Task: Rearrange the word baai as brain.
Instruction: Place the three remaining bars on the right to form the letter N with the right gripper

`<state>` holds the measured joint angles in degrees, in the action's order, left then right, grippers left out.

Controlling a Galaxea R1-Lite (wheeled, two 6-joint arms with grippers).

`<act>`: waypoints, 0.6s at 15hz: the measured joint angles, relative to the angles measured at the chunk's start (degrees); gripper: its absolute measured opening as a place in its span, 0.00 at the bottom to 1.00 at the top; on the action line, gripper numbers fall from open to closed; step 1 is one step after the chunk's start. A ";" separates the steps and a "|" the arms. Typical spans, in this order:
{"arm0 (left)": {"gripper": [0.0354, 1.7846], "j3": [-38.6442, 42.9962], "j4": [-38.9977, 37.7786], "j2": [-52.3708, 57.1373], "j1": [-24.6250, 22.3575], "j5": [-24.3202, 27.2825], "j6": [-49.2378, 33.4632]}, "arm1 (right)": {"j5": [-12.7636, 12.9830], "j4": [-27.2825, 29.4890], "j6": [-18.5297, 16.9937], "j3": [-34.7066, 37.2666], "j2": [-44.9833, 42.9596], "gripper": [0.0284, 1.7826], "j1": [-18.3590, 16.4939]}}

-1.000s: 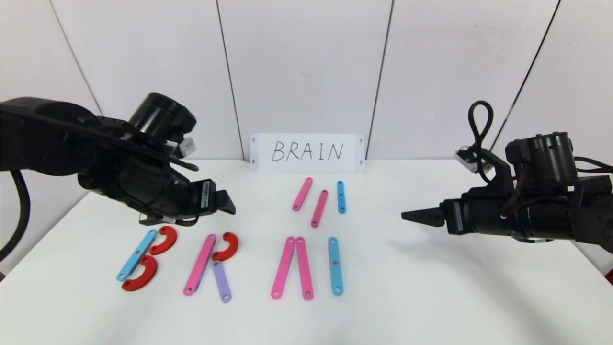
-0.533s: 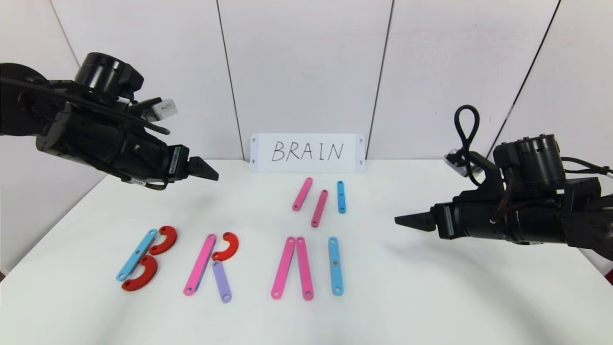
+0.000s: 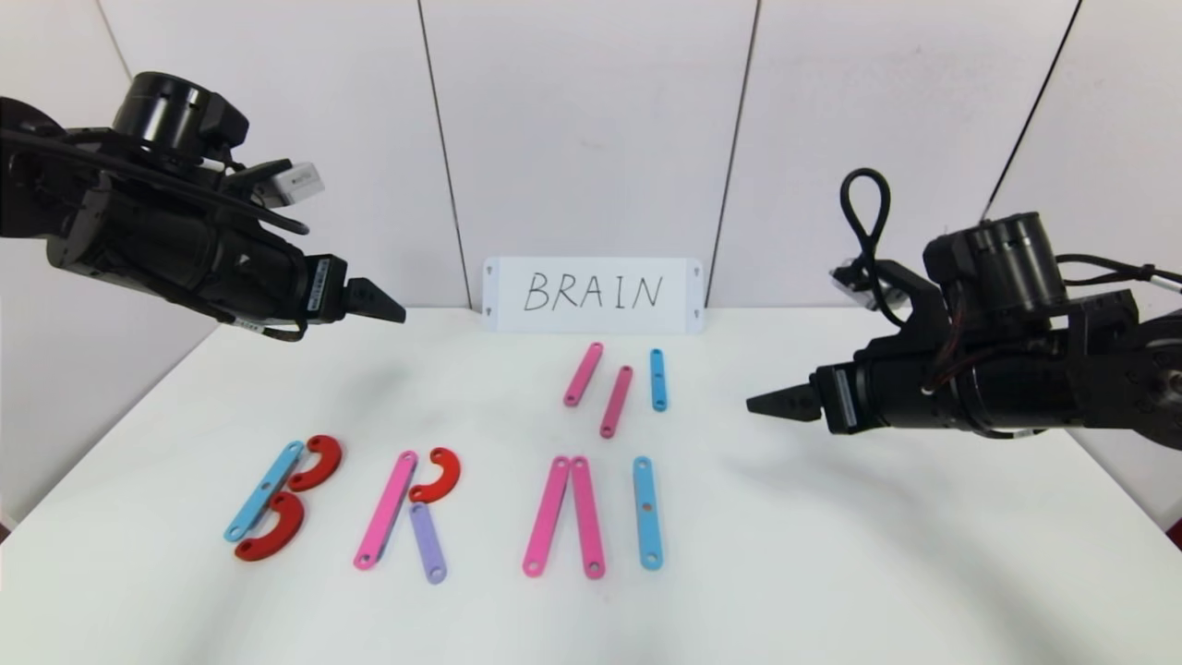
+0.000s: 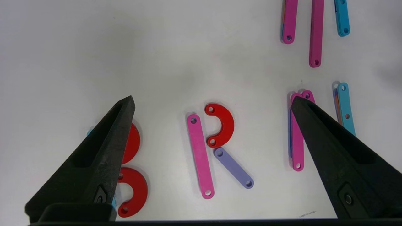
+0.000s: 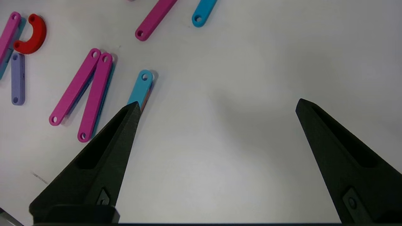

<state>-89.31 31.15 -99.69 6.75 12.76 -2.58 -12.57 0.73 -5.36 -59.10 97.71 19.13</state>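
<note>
The front row of letters lies on the white table (image 3: 831, 573). A B is made of a blue strip (image 3: 264, 490) and two red curves (image 3: 315, 463). An R is made of a pink strip (image 3: 385, 522), a red curve (image 3: 439, 475) and a purple strip (image 3: 428, 542); it also shows in the left wrist view (image 4: 200, 155). Two pink strips (image 3: 563, 528) meet at the top, with no crossbar. A blue strip (image 3: 647, 524) forms an I. My left gripper (image 3: 383, 306) is open and empty, high over the table's back left. My right gripper (image 3: 766, 404) is open and empty, above the table to the right of the blue I strip.
Two pink strips (image 3: 583, 373) (image 3: 615, 401) and a short blue strip (image 3: 657, 379) lie loose behind the letters. A white card handwritten BRAIN (image 3: 593, 294) leans on the back wall.
My left gripper has risen from above the R and drawn back to the left. My right gripper has moved a little up and to the left.
</note>
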 joint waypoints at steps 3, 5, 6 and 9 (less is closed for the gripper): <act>0.97 -0.13 -0.01 0.44 -0.04 0.00 -0.02 | 3.45 6.95 -0.52 -8.53 1.99 0.97 2.72; 0.97 -0.13 -0.01 1.02 -0.09 -0.01 -0.02 | 6.77 8.52 -0.80 -13.73 5.18 0.97 5.07; 0.97 -0.10 -0.01 1.29 -0.09 0.00 0.00 | 8.69 8.78 -0.91 -16.47 7.34 0.97 6.36; 0.97 0.23 -0.04 1.84 -0.01 0.00 -0.02 | 12.95 8.94 -2.88 -24.99 14.40 0.97 9.75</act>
<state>-89.08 31.11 -97.85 6.74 12.76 -2.61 0.38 9.67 -8.24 -84.09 112.10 28.88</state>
